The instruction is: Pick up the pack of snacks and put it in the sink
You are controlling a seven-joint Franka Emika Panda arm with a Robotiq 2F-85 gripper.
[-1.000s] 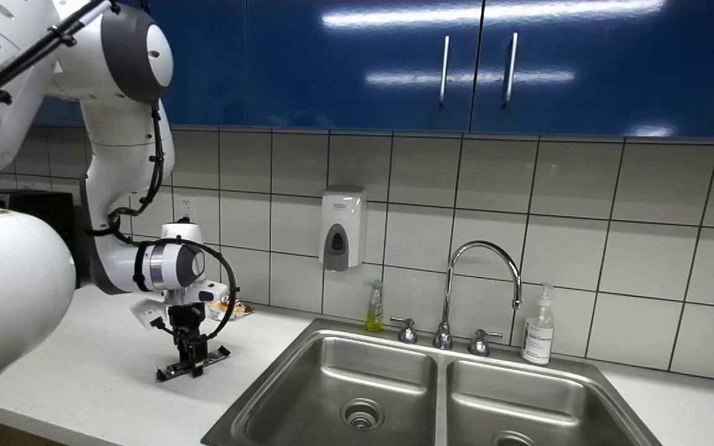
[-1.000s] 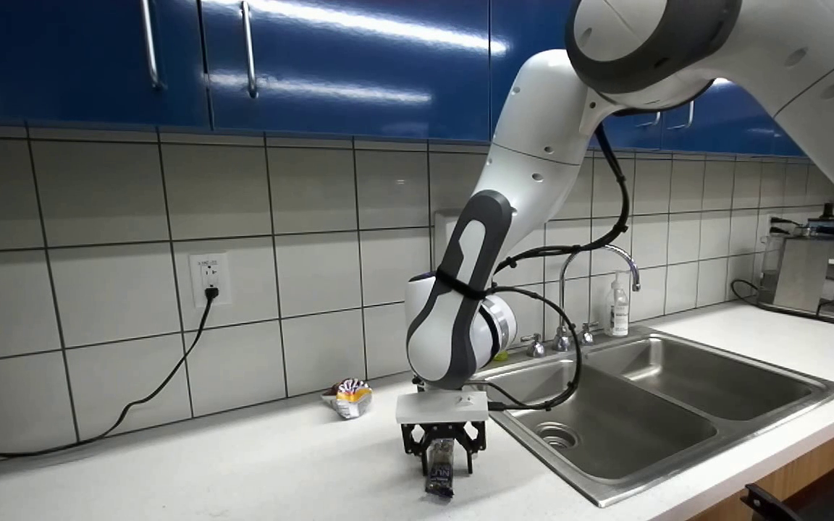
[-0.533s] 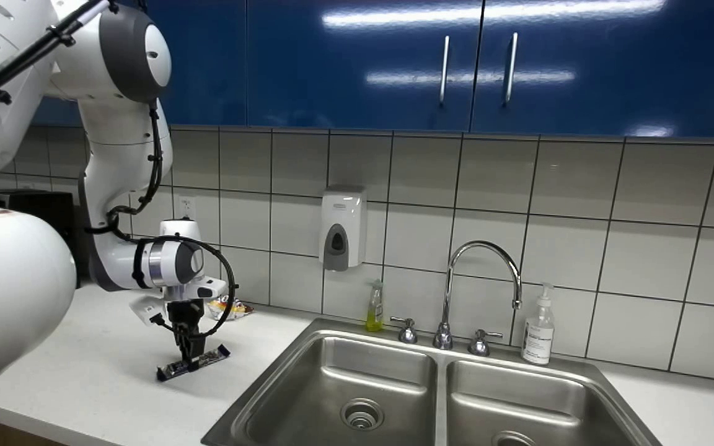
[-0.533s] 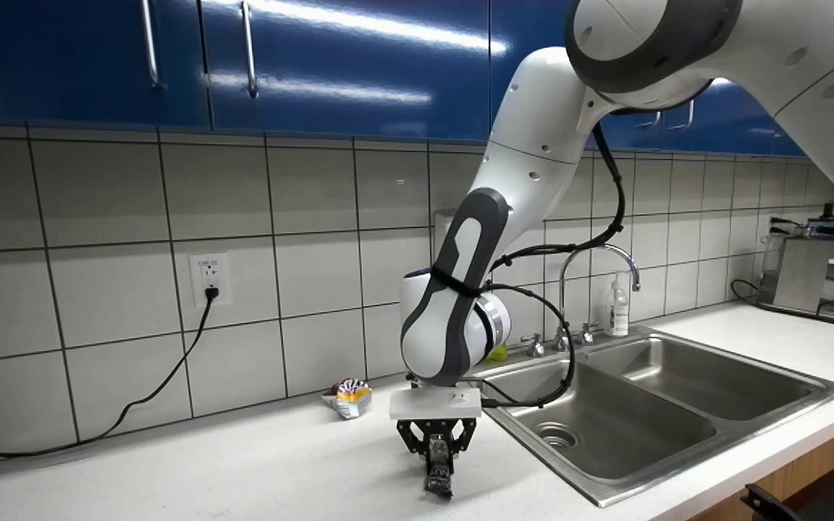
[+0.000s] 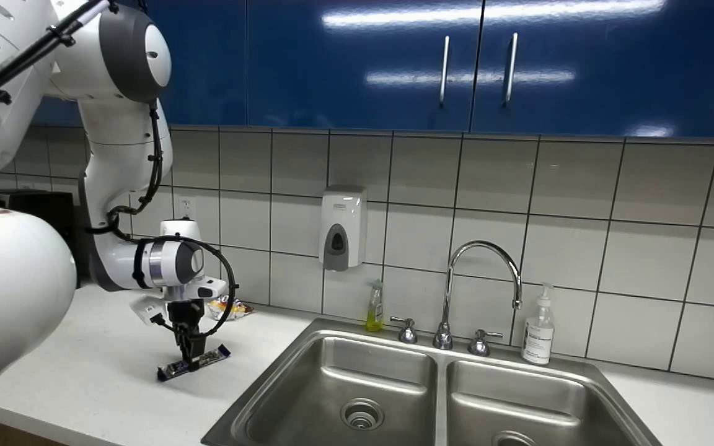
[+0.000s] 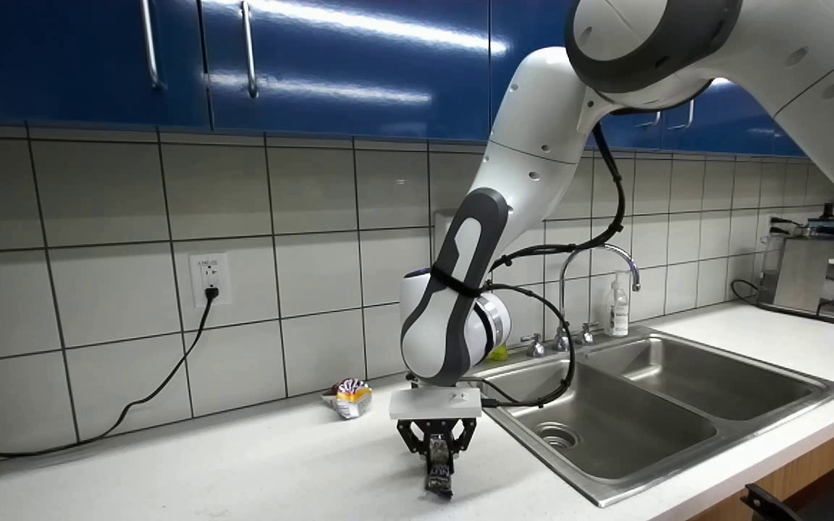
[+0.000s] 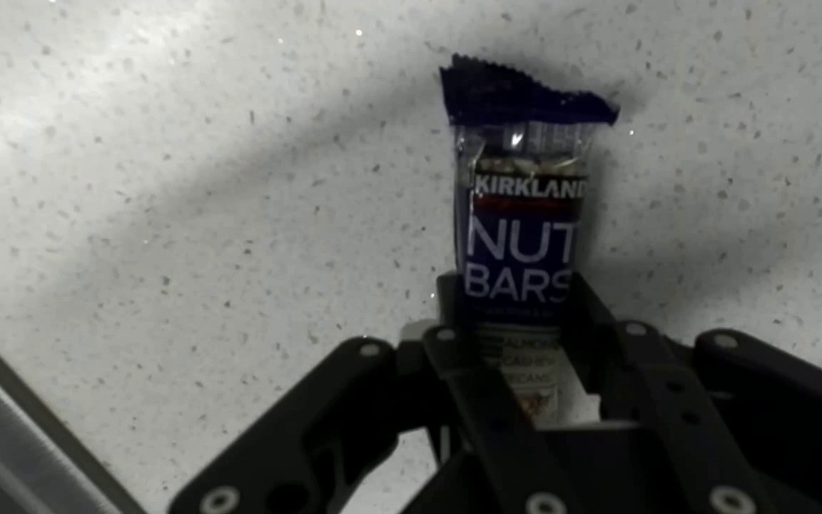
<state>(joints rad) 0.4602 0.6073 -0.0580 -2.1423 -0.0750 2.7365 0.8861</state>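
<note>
Hand [image 7: 514,296] in a narrow pinch, down at the worktop [image 6: 243,470] beside the sink [image 5: 441,402]. The grasp looks done; the lift, the carry over to the sink and the release are left. Caught across its width in the pinch is the pack of snacks [image 7: 521,235], outside the sink near its closest rim, seemingly resting flat. Its long axis runs aslant to that rim: the crimped, Kirkland-lettered end points away from the sink, the opposite end toward it.
</note>
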